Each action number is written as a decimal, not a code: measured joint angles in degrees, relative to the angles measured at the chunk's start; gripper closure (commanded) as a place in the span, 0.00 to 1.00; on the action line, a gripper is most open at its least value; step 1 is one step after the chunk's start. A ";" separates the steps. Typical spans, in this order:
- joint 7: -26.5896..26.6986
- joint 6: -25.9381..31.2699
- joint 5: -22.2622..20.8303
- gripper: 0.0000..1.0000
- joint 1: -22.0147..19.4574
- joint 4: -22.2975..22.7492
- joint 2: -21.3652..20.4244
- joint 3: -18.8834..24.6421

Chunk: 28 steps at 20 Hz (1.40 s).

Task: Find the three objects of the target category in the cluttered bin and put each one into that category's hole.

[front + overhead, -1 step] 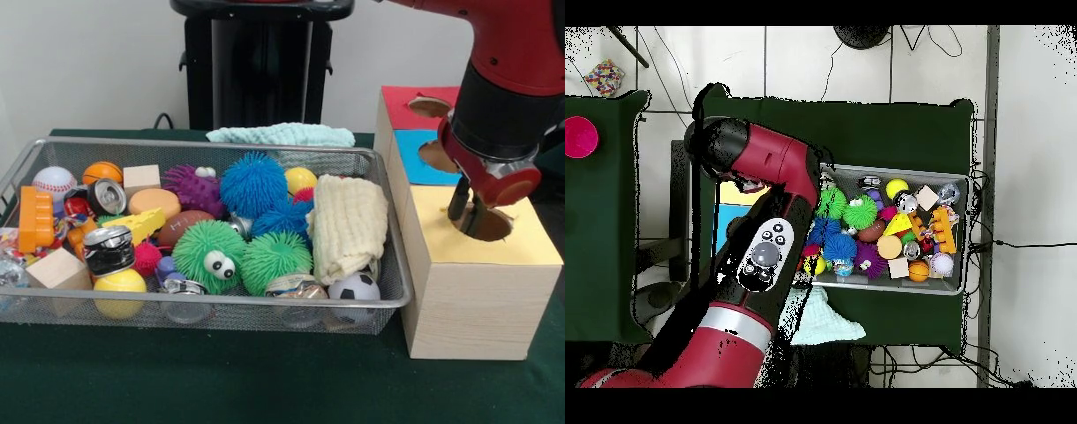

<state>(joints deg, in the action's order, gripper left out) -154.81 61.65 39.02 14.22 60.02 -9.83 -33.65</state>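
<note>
- My fingers (472, 215) hang at the right of the front view, their tips at the dark hole (488, 224) in the yellow top of the wooden box (468, 300); I cannot tell whether they are apart or together, or whether they carry anything
- The box shows three coloured tops, each with one hole: red (430, 107) at the back, blue (436, 155) in the middle, yellow nearest the camera
- The wire bin (203, 305) sits on the green bench (265, 389), left of the box and well apart from my fingers
- In the bin I count two green fuzzy balls (208, 256), two blue ones (253, 184), one purple (192, 187)
- One folded cream cloth (348, 225) lies at the bin's right end, one soccer ball (354, 287) just below it
- Crushed cans: at least three, one (108, 249) at lower left
- Two wooden blocks (58, 268)
</note>
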 measured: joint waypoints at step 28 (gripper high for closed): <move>0.21 4.46 -14.23 0.00 -14.34 -12.19 -3.08 -4.49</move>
<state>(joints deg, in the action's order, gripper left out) -154.60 66.11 24.79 -0.12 47.83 -12.91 -38.14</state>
